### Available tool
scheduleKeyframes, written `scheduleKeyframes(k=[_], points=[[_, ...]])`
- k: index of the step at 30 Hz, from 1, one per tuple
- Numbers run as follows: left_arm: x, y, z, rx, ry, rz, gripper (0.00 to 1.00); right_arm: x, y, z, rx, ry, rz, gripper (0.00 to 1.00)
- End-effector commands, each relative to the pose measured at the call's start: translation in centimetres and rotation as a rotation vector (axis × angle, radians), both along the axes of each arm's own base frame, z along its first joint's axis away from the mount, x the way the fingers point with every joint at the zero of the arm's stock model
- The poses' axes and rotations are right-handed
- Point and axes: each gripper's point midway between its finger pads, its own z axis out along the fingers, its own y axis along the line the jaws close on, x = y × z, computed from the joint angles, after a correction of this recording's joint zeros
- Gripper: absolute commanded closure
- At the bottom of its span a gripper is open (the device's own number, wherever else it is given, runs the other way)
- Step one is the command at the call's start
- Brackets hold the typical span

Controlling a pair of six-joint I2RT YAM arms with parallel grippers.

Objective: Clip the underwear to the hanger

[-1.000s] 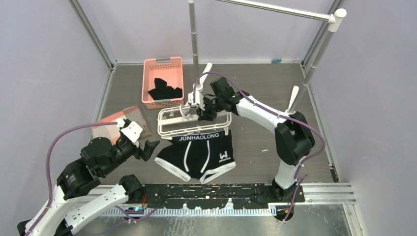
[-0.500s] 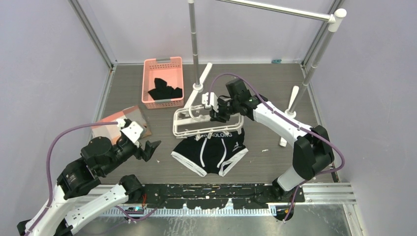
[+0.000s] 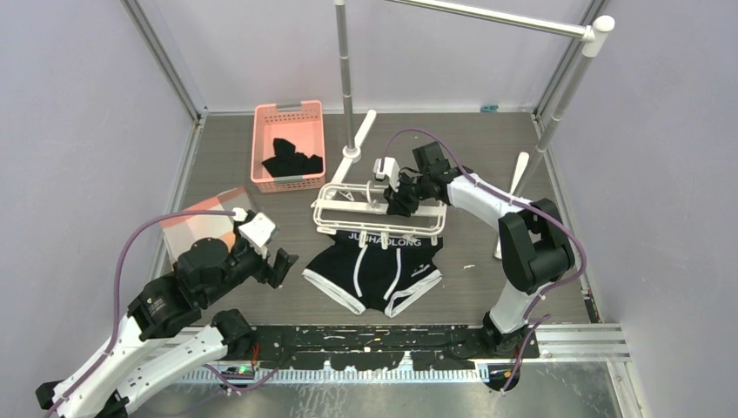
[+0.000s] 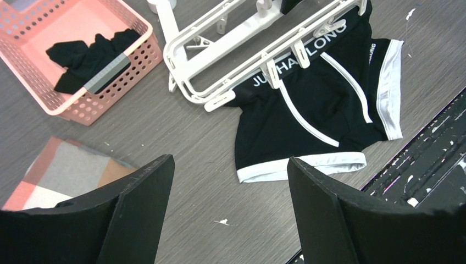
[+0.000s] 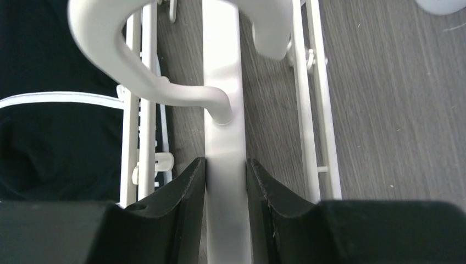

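The underwear (image 3: 376, 266) lies flat on the table (image 3: 487, 148) about midway between its left and right edges and closer to the near edge. The leg openings point toward the arms' bases and the lettered waistband faces the far side. In the left wrist view the waistband (image 4: 308, 52) runs right under the near rail of the hanger (image 4: 220, 52). Two of that rail's small clips overlap the band, though how firmly they bite the cloth cannot be told. The hanger (image 3: 344, 198) lies flat just beyond the briefs, its long side roughly parallel to the near edge. The right gripper (image 3: 402, 198) reaches over its right half. In the right wrist view the two black fingers (image 5: 189, 187) are pressed against either side of the frame's central white bar (image 5: 224, 126), just below the root of the curved hook (image 5: 126, 60), so this gripper is clamped on the hanger. The left gripper (image 3: 283, 266) hangs above the table left of the briefs, its jaws spread wide with nothing between them. At the far left, a pink basket (image 3: 261, 148) holds black garments (image 3: 291, 161). An orange and grey cloth (image 3: 204, 228) lies near the left edge. The grey rail stand (image 3: 344, 70) rises behind the hanger.
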Motion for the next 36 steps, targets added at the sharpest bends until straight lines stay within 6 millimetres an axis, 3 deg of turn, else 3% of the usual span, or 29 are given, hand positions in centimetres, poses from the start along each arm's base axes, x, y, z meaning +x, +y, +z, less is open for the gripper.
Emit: scheduleKeyframes(k=[1,9,15,19,23,26,29,36], points=[[0.8,-0.7,1.3,-0.078,-0.023,0.031,0.22,3.2,1.4,4.5,0.115,-0.112,-0.017,0.70],[0.9,-0.1,0.7,-0.062,-0.021,0.054,0.21,3.6,-0.6,5.7,0.112,-0.133,-0.093,0.55],[0.9,0.0,0.4,-0.048,-0.019,0.052,0.21,2.5,-2.0,6.9,0.139,-0.138,-0.130,0.49],[0.8,-0.1,0.3,-0.047,-0.017,0.049,0.21,1.5,-1.4,8.5,0.246,-0.144,-0.155,0.47],[0.9,-0.1,0.1,-0.047,-0.014,0.049,0.21,0.9,-0.6,10.4,0.496,-0.090,-0.310,0.44],[0.9,-0.1,0.1,-0.046,-0.012,0.050,0.21,0.6,-0.6,11.0,0.641,-0.068,-0.446,0.41],[1.0,-0.3,-0.1,-0.041,-0.013,0.047,0.20,0.0,0.5,11.0,0.686,-0.052,-0.519,0.38],[1.0,-0.6,-0.3,-0.033,-0.008,0.034,0.20,2.8,1.3,10.2,0.657,-0.077,-0.715,0.36]])
